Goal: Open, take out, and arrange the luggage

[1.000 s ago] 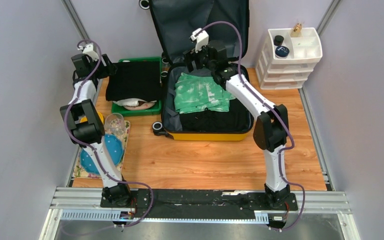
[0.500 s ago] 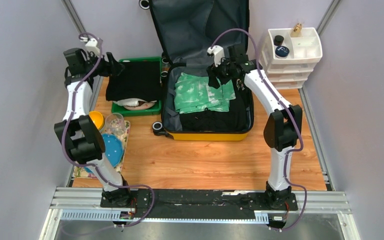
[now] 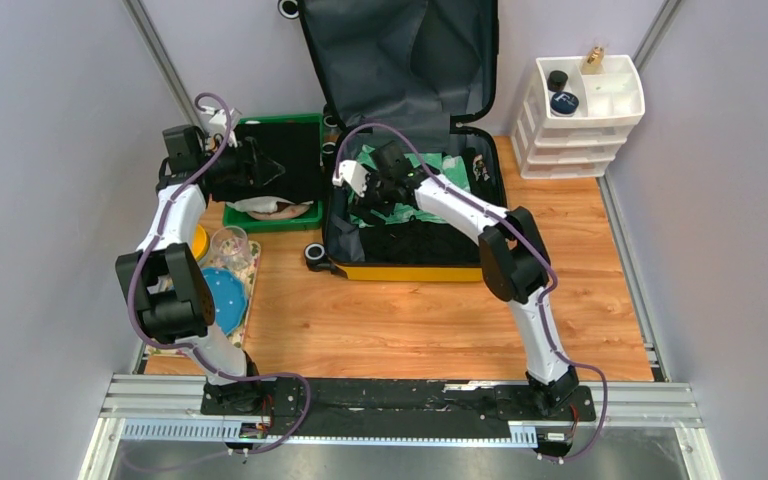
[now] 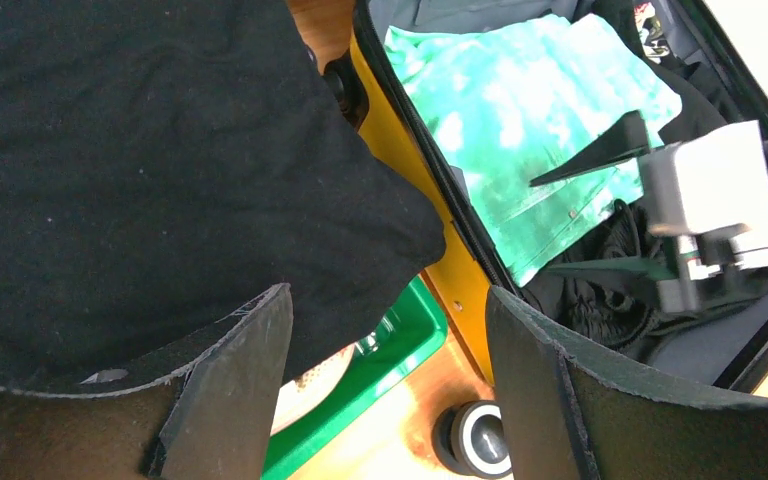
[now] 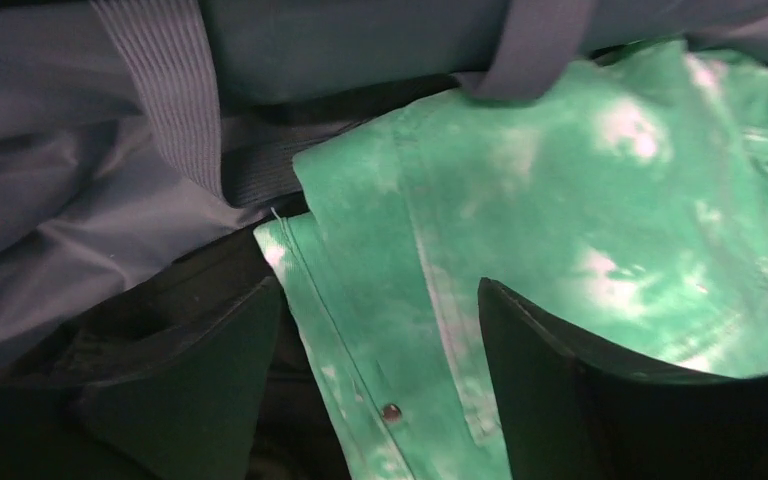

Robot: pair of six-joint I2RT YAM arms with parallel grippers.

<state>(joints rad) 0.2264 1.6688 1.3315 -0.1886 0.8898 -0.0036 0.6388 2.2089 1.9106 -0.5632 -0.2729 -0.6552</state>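
The luggage, a yellow suitcase (image 3: pixel 410 271), lies open with its dark grey lid (image 3: pixel 400 60) upright against the back wall. Inside are a green tie-dye garment (image 3: pixel 438 180) and black clothes (image 3: pixel 420 240). My right gripper (image 3: pixel 372 195) is open, low over the garment's left part; the green fabric (image 5: pixel 380 400) shows between its jaws (image 5: pixel 380 330). My left gripper (image 3: pixel 270 170) is open and empty above a black cloth (image 4: pixel 140 180) lying on the green tray (image 4: pixel 385 350). The left wrist view also shows the yellow wall (image 4: pixel 450 260), a wheel (image 4: pixel 480 440) and my right gripper (image 4: pixel 570 215).
The green tray (image 3: pixel 260 218) stands left of the suitcase, with a pale item under the black cloth. A white drawer unit (image 3: pixel 580 115) with small items on top stands at the back right. A glass (image 3: pixel 230 245) and a blue plate (image 3: pixel 222 295) are at the left edge.
My right gripper has come down onto the green garment. My left gripper has moved right, over the tray's black cloth.
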